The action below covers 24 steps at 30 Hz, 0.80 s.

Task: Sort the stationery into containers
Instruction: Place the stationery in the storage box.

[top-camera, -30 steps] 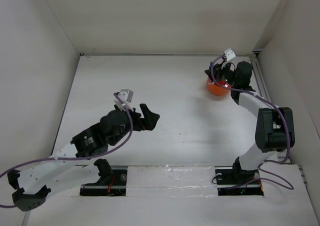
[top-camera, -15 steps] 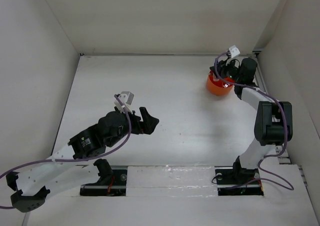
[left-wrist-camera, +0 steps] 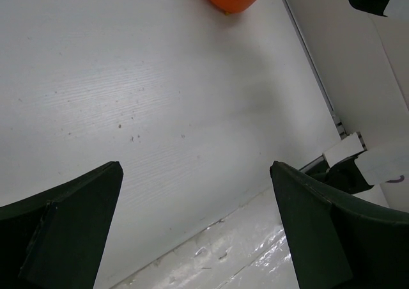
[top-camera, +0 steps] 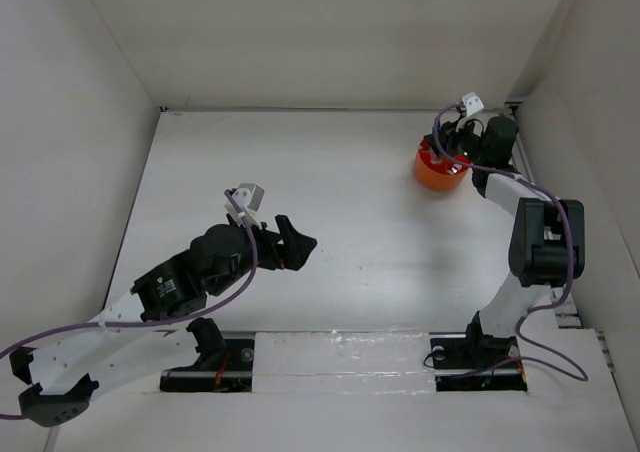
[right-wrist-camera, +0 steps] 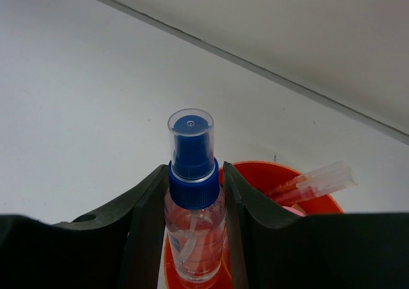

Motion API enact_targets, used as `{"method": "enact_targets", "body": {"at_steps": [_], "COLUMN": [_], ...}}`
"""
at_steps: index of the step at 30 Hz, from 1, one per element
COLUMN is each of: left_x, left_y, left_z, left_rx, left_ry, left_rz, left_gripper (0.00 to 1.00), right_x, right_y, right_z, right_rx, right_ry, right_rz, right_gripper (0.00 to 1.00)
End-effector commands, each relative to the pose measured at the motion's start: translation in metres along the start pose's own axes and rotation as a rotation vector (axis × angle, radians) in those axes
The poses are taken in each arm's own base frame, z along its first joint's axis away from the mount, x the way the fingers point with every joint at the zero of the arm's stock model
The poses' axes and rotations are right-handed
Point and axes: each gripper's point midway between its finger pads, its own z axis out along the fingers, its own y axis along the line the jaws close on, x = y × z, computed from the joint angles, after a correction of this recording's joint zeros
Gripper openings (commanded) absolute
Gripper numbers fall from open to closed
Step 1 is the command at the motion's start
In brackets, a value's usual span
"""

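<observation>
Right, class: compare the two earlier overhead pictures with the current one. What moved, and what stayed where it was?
The right gripper, shut on the spray bottle, shifted toward the far right corner and now sits above the orange tub. The left gripper, open and empty, drew back slightly toward its base. The tub barely moved, if at all.

Stretches the left arm point(top-camera: 180, 282) high from the near-left corner toward the bench's middle, left gripper point(left-wrist-camera: 195, 169) spread wide. Folds the right arm point(top-camera: 540, 252) up along the right edge and reaches into the far-right corner, right gripper point(right-wrist-camera: 192, 196) pinching the clear blue-capped tube point(right-wrist-camera: 192, 174) upright between both fingers point(right-wrist-camera: 148, 215).
</observation>
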Motion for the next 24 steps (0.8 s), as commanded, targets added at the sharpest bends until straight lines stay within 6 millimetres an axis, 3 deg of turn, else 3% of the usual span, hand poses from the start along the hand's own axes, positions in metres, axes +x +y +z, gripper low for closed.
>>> {"method": "enact_targets", "body": {"at_steps": [1, 6, 11, 15, 17, 18, 22, 23, 24], "left_x": [-0.01, -0.012, -0.013, -0.015, -0.015, -0.015, -0.018, -0.018, -0.019], "left_y": [-0.008, -0.008, -0.008, -0.009, -0.009, -0.009, -0.008, -0.008, -0.007], "left_z": [-0.004, -0.006, -0.008, -0.011, -0.011, -0.011, -0.012, -0.012, -0.012], "left_rx": [0.034, 0.039, 0.045, 0.05, 0.05, 0.05, 0.043, 0.043, 0.036], "left_ry": [-0.034, -0.041, -0.048, -0.055, -0.055, -0.055, -0.061, -0.061, -0.066], "left_rz": [0.001, 0.008, 0.005, 0.002, 0.002, 0.002, 0.002, 0.002, 0.001], "left_gripper": [1.0, 1.0, 1.0, 1.0, 1.0, 1.0, 1.0, 1.0, 1.0], "right_x": [-0.022, -0.016, -0.007, -0.002, -0.012, -0.014, -0.036, -0.047, -0.057], "right_y": [-0.001, -0.001, 0.0, -0.001, 0.002, 0.003, 0.016, 0.02, 0.028], "right_z": [0.004, 0.004, 0.005, 0.004, 0.003, 0.001, -0.004, -0.009, -0.01], "right_rx": [-0.018, -0.019, -0.021, -0.008, -0.019, -0.018, -0.025, -0.031, -0.043], "right_ry": [-0.064, -0.057, -0.043, -0.036, -0.065, -0.068, -0.11, -0.135, -0.15], "right_rz": [-0.065, -0.059, -0.047, -0.043, -0.044, -0.047, -0.072, -0.092, -0.077], "right_gripper": [0.1, 0.13, 0.38, 0.48, 0.55, 0.85, 0.9, 1.0, 1.0]}}
